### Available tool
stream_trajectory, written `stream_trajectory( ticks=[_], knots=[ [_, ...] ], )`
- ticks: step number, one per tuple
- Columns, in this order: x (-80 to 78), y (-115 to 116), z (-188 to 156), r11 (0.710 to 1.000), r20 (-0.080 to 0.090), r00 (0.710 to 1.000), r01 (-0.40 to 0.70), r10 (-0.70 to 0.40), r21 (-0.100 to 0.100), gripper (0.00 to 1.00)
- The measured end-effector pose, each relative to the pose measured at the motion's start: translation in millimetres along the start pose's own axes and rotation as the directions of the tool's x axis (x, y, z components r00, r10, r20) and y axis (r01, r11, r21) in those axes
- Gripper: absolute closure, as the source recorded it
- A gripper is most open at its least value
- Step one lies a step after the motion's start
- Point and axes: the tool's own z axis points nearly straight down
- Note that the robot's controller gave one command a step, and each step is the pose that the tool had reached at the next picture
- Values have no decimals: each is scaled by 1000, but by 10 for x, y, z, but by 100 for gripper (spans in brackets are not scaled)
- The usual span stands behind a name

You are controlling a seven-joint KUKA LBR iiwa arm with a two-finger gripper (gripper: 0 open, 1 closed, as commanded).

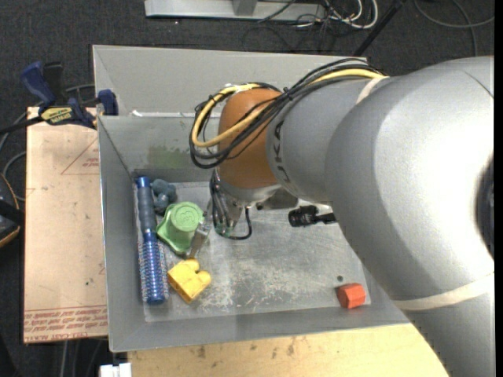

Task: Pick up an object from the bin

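Note:
My gripper (pixel 225 217) hangs low over the left middle of the bin, under the orange wrist cover. Just to its left lies a green round cup-shaped piece (pixel 181 223), close to the gripper or touching it; I cannot tell which. A small brownish-grey piece (pixel 196 243) sticks out below the green piece's right edge. A yellow block (pixel 189 280) lies in front of the green piece, toward the bin's near wall. A black pen-like thing (pixel 309 216) lies to the right of the gripper, partly hidden by the arm.
A long blue brush (pixel 148 246) lies along the left wall, with a small grey-blue lump (pixel 163 195) beside its top end. A small orange cube (pixel 352 295) sits near the front right corner. The arm covers the bin's right and back parts.

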Motion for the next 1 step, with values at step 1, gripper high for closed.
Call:
stream_trajectory(
  ticks=[1],
  knots=[
    [279,231,138,976,-1,976,216,-216,0,0]
  ],
)
